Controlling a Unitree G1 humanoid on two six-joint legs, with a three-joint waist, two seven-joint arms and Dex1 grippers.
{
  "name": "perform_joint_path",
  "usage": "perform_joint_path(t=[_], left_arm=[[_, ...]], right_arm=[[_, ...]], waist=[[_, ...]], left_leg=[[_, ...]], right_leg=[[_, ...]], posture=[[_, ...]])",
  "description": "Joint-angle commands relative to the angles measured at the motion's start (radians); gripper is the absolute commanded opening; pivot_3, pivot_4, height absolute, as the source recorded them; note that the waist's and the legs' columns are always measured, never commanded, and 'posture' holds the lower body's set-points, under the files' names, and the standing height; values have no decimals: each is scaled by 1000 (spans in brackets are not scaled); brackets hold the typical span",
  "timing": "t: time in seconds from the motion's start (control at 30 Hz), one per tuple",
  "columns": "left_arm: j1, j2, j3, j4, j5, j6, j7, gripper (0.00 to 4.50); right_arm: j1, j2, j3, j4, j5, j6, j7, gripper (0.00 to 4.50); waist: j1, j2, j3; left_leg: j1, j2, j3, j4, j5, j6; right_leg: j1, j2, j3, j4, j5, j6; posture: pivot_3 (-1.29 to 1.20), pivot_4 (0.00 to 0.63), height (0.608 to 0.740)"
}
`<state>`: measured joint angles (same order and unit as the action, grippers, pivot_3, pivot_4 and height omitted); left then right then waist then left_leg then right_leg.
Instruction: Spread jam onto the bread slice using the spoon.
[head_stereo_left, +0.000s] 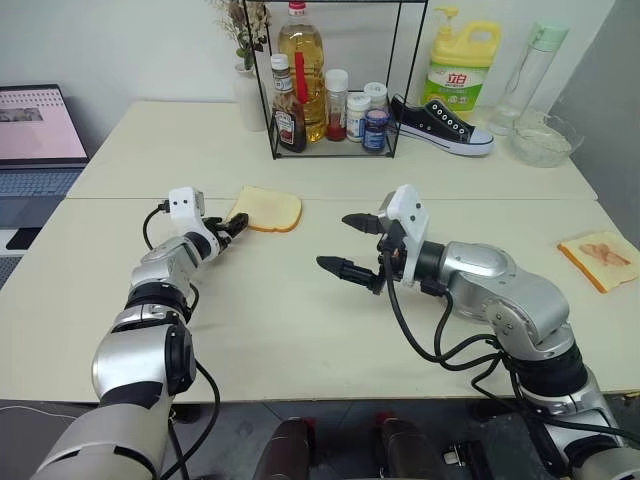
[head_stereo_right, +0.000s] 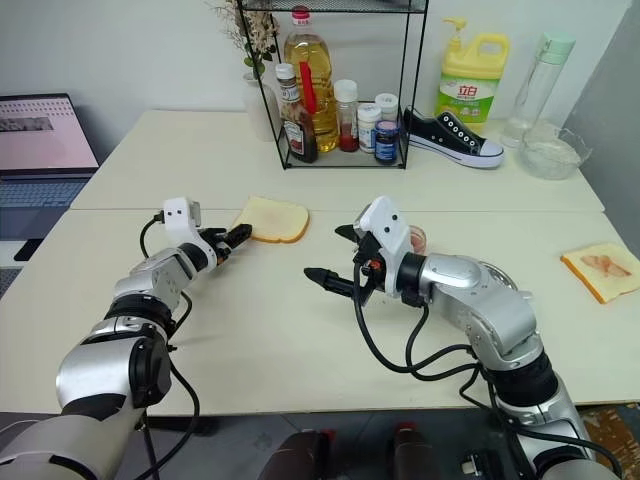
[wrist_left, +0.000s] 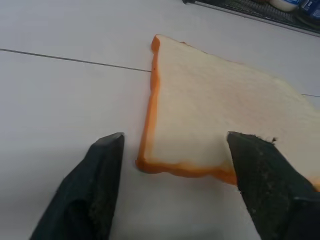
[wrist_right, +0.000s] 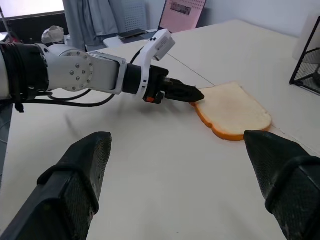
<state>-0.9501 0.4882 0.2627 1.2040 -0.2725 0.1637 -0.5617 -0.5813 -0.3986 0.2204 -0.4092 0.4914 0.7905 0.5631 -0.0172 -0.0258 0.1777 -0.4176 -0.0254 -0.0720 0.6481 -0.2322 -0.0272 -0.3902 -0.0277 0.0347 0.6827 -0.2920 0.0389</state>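
A pale table (head_stereo_left: 300, 320) stands by a white wall, a wire rack (head_stereo_left: 335, 80) of bottles at its back. The bread slice (head_stereo_left: 268, 209) lies flat just ahead of the left gripper (head_stereo_left: 236, 225), whose fingers stand apart either side of its near corner. The right gripper (head_stereo_left: 352, 246) hangs wide open and empty, well apart from the slice.

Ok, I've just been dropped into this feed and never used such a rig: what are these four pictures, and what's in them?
A humanoid robot with two arms, each ending in two black jaws. The two wide pictures come from its head, looking down over the table. The close ones come from cameras on each wrist. The left gripper has its jaws open astride a corner of the bread slice. The right gripper hangs open and empty, the jam jar just behind it. A second slice lies far right; a shoe sits at the back.
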Motion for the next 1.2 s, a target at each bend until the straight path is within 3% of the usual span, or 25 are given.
perform_joint_path(t=[0.03, 0.27, 0.4, 0.73, 0.9, 1.0, 1.07, 1.2], left_arm=[[-20, -15, -14, 16, 27, 1, -30, 2285], [-20, -20, -43, -34, 65, -7, -53, 78], [47, -13, -81, -196, 70, 65, -101, 30], [472, 55, -35, -1140, -149, 652, -81, 30], [802, 225, -5, -1597, -373, 898, -237, 30], [930, 304, 0, -1682, -399, 872, -300, 30], [966, 326, -34, -1671, -346, 796, -303, 30], [927, 280, -90, -1627, -285, 729, -232, 30]], right_arm=[[-13, 12, -15, -36, -9, -23, -6, 4500], [-26, 33, -15, -8, -22, -33, -1, 4500], [-30, 35, -20, 16, -28, -49, 16, 4500], [-8, 19, -40, 24, -10, -64, 75, 4500], [20, -20, -61, 6, 30, -54, 139, 4500], [36, -57, -68, -19, 64, -31, 180, 4500], [53, -99, -66, -46, 90, -5, 217, 4500], [62, -127, -68, -69, 112, 21, 230, 4500]], waist=[[0, 0, 0], [0, 0, 0], [0, 0, 0], [-15, 0, 0], [-17, 0, 0], [-14, 2, 0], [-3, 2, 0], [9, 2, 0]], left_leg=[[0, 0, 0, 0, 0, 0], [0, 0, 0, 0, 0, 0], [0, 0, 0, 0, 0, 0], [0, 2, -1, -2, 0, 0], [1, 2, -1, -2, 0, 0], [2, 3, 0, -3, 0, 0], [2, 3, -2, -3, 0, 0], [3, 2, -3, -2, 0, 0]], right_leg=[[0, 2, 0, 0, 0, 0], [0, 2, 0, 0, 0, 0], [0, 3, 0, 1, 0, 0], [-1, -1, 5, 0, 0, 0], [0, -1, 6, -1, 0, 0], [0, -2, 6, -1, -1, -1], [1, -2, 3, -1, -1, -2], [3, -2, 3, -1, 0, -3]], posture=[[0, 150, 740], [0, 150, 740], [0, 150, 740], [0, 150, 740], [0, 150, 740], [0, 150, 740], [0, 150, 740], [0, 150, 740]])
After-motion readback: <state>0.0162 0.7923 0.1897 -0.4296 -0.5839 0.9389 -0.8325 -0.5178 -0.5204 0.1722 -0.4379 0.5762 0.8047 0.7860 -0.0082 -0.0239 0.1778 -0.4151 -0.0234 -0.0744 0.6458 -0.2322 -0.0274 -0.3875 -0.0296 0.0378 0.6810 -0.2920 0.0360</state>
